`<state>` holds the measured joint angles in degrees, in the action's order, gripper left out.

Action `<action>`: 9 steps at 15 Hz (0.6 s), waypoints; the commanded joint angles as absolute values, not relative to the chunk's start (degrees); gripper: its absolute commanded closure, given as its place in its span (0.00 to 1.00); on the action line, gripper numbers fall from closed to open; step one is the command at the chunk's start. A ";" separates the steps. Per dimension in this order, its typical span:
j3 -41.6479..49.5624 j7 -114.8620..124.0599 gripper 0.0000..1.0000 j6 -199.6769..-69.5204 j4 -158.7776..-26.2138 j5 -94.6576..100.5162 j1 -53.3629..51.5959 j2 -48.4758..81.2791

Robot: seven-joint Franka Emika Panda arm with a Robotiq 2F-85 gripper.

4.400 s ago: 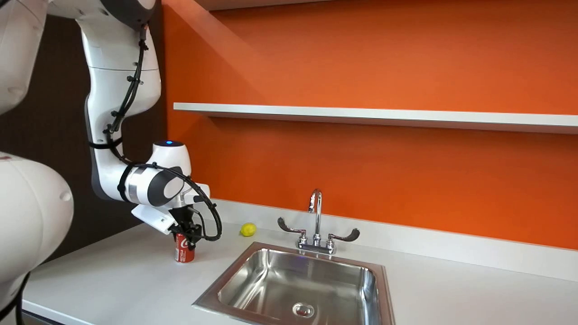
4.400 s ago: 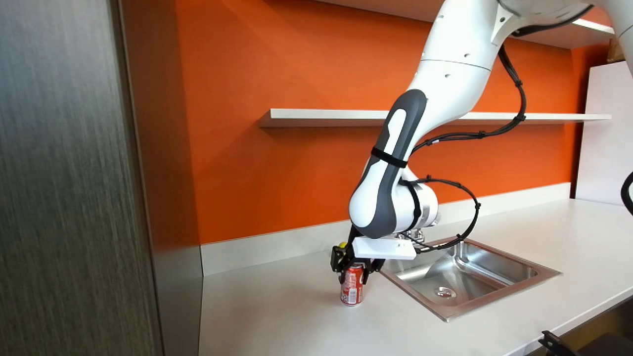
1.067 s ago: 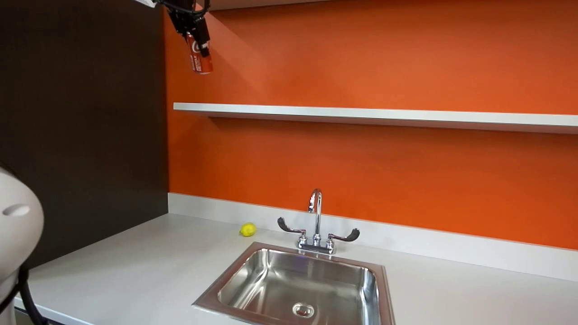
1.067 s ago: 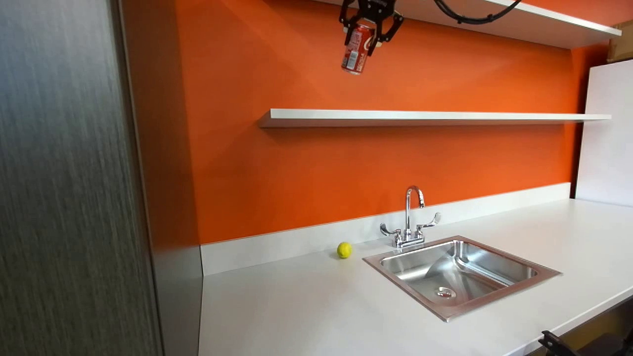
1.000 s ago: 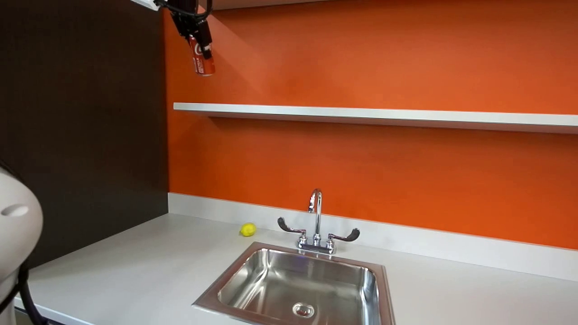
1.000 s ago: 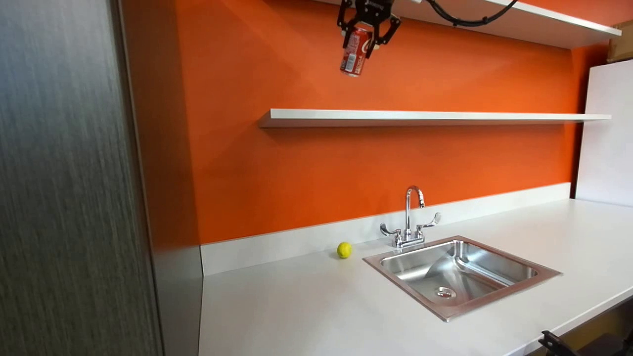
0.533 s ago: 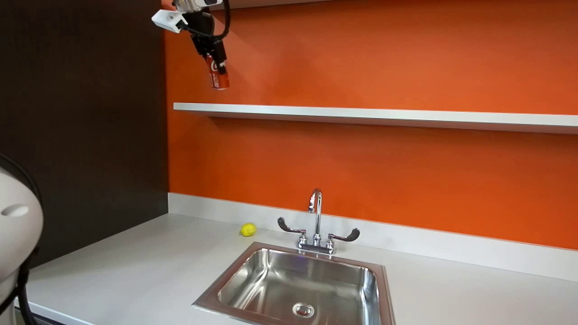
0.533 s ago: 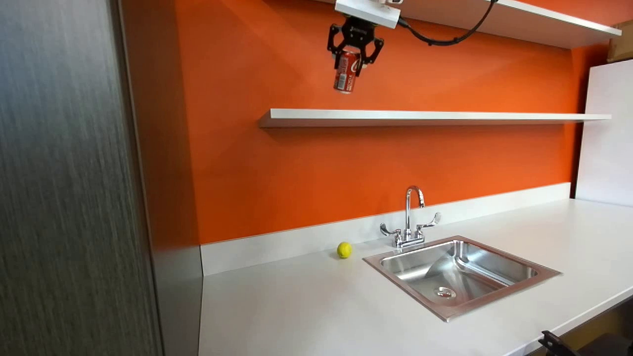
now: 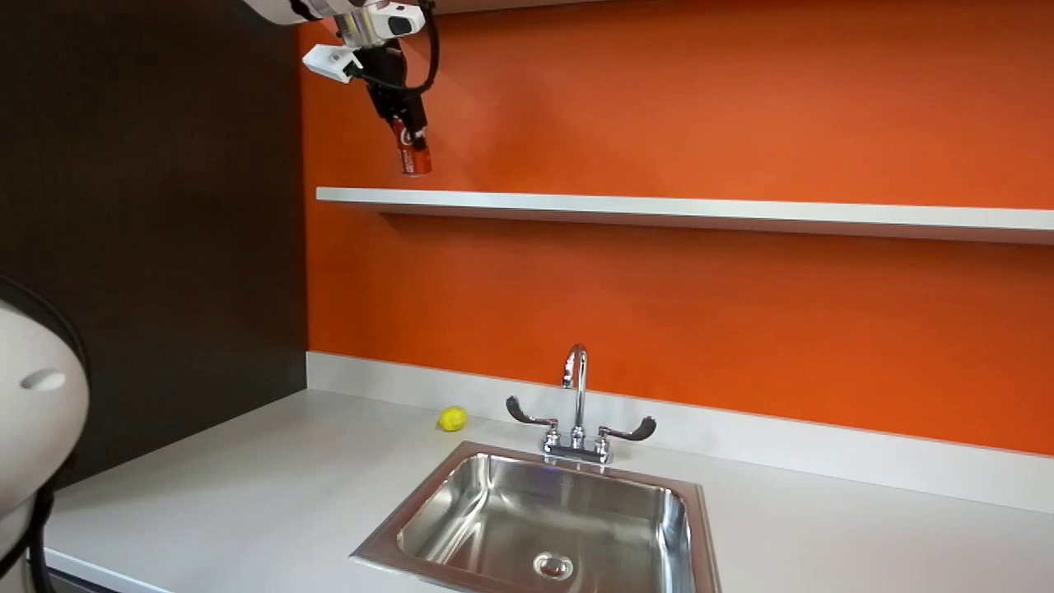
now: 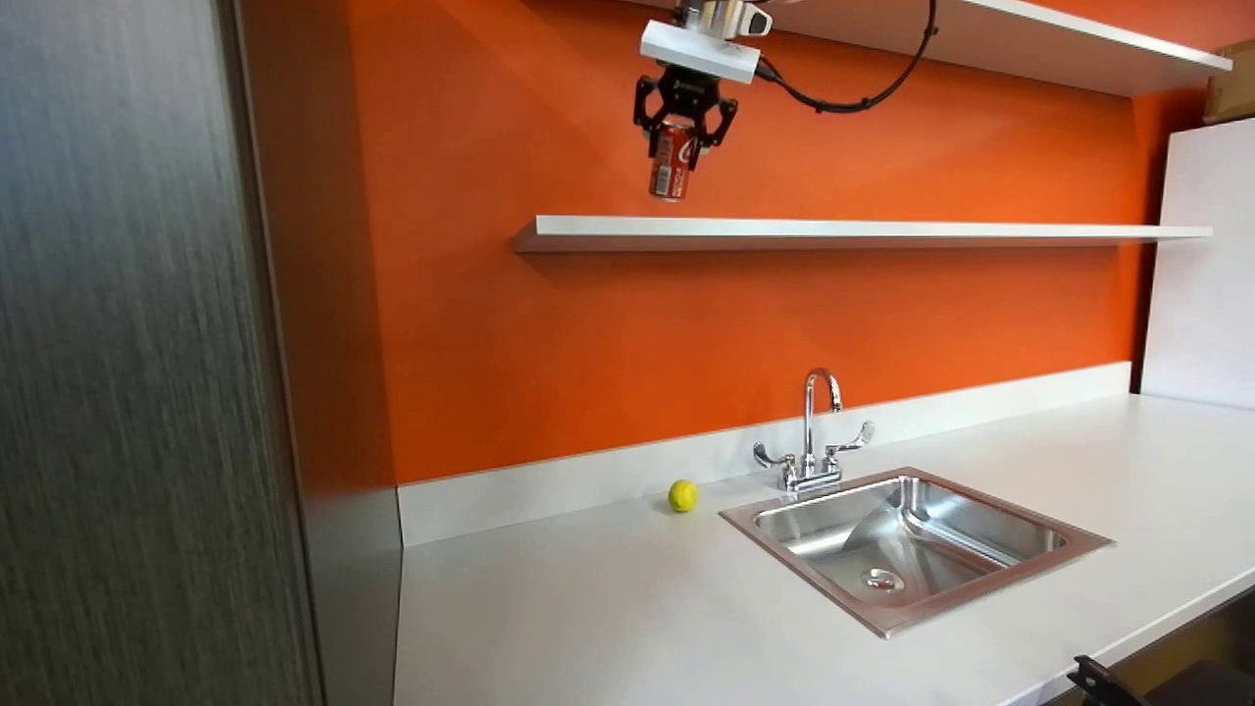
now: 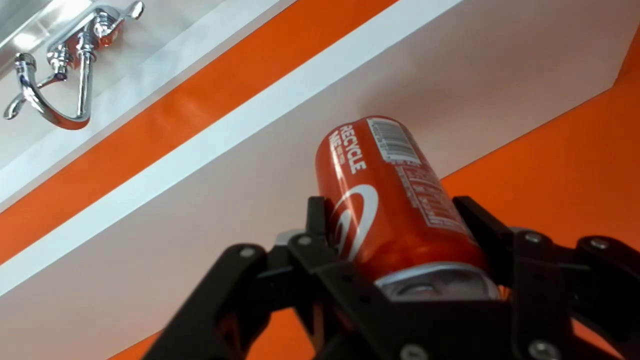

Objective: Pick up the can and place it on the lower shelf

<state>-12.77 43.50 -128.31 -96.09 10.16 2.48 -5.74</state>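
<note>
The red can (image 9: 413, 159) is held between the fingers of my gripper (image 9: 418, 140), shown in both exterior views. In an exterior view, the can (image 10: 668, 175) hangs slightly tilted from the gripper (image 10: 674, 162), with its base lower. The lower shelf (image 9: 659, 206) is the long white board on the orange wall; it also shows in an exterior view (image 10: 804, 228). The can appears a little above its left part, with a gap visible. In the wrist view, both fingers (image 11: 389, 200) press the can (image 11: 395, 190), in front of the pale shelf top (image 11: 215, 215).
An upper shelf (image 10: 1059, 54) overhangs near the arm. A dark panel (image 9: 165, 206) stands beside the shelf's left end. Below are a steel sink (image 9: 461, 527), a faucet (image 9: 580, 395) and a yellow lemon (image 9: 452, 418) on the white counter (image 9: 230, 478).
The can has been lifted off the counter to above shelf height. Over the last second, gripper and can moved down, nearer the shelf, rightward in an exterior view. The can tilts more than on the counter.
</note>
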 commanded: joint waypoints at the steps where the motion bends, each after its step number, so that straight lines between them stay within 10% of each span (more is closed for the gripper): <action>1: -11.12 46.30 0.60 -123.99 -89.42 12.95 -0.09 -1.77; 9: -7.59 45.47 0.60 -116.27 -80.22 10.72 -3.49 5.48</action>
<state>-9.13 44.65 -120.38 -86.58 11.19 -1.81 1.87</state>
